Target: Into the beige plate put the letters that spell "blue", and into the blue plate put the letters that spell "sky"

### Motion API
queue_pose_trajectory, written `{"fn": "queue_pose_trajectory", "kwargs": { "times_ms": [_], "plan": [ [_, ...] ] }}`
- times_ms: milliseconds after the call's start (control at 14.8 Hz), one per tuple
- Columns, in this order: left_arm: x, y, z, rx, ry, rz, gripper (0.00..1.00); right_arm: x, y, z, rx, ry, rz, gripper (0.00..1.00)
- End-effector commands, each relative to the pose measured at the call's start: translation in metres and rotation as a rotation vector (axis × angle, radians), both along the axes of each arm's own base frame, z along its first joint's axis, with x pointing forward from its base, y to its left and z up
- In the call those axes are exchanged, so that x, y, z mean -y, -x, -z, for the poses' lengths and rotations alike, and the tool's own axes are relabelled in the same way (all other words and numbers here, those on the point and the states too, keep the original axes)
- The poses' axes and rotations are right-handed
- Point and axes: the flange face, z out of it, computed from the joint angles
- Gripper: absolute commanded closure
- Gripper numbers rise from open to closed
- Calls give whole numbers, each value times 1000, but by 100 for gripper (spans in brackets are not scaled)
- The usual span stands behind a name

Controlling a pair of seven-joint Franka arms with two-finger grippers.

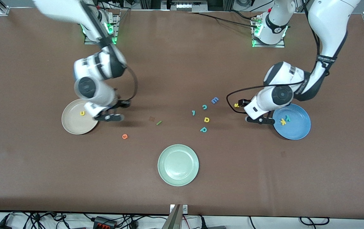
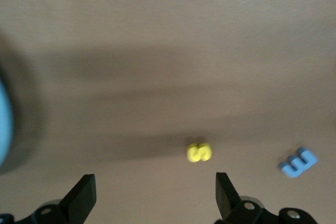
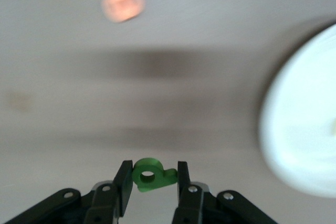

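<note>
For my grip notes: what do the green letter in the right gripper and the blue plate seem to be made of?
Green letter: probably soft foam; thick flat cut shape, matte, no shine, pinched in the right gripper.
Blue plate: likely hard plastic or melamine, perhaps glazed ceramic; smooth even colour, faint sheen, thin raised rim.

- We see even, bright overhead light in the front view; soft shadows lie under both arms on the table [image 1: 182, 63].
- Right arm is motion-blurred there.
- Both wrist views are soft: the blue E [image 2: 298, 162] is smeared, and the beige plate [image 3: 302, 129] blows out to white glare.
- The green b [image 3: 152, 174] stays fairly sharp.
</note>
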Motion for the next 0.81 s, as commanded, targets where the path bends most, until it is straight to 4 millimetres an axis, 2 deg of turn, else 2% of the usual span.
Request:
{"fn": "queue_pose_trajectory", "kwargs": {
  "times_ms": [0, 68, 203, 270, 405, 473, 540, 675, 743],
  "plan": [
    [6, 27, 19, 71, 22, -3, 0, 56, -17, 6, -42, -2, -109, 76],
    [19, 35, 27, 79, 38, 19, 0, 76, -19, 16, -57, 7, -144, 76],
    [29, 41, 38, 77, 33, 57, 0, 99, -15, 41, -98, 1, -161, 76],
    [30, 42, 40, 86, 19, 87, 0, 106, -14, 53, -113, -3, -165, 76],
    [27, 42, 49, 94, 3, 108, 1, 108, -14, 62, -115, -9, -186, 75],
    [28, 41, 49, 99, 8, 105, 4, 107, -15, 63, -109, -9, -187, 62],
    [28, 41, 49, 98, 8, 105, 9, 106, -18, 59, -101, -7, -174, 1],
    [29, 41, 54, 113, 4, 137, 27, 97, -32, 36, -74, -10, -184, 0],
    [25, 39, 58, 128, 1, 156, 31, 94, -37, 22, -72, -18, -179, 0]
  ]
}}
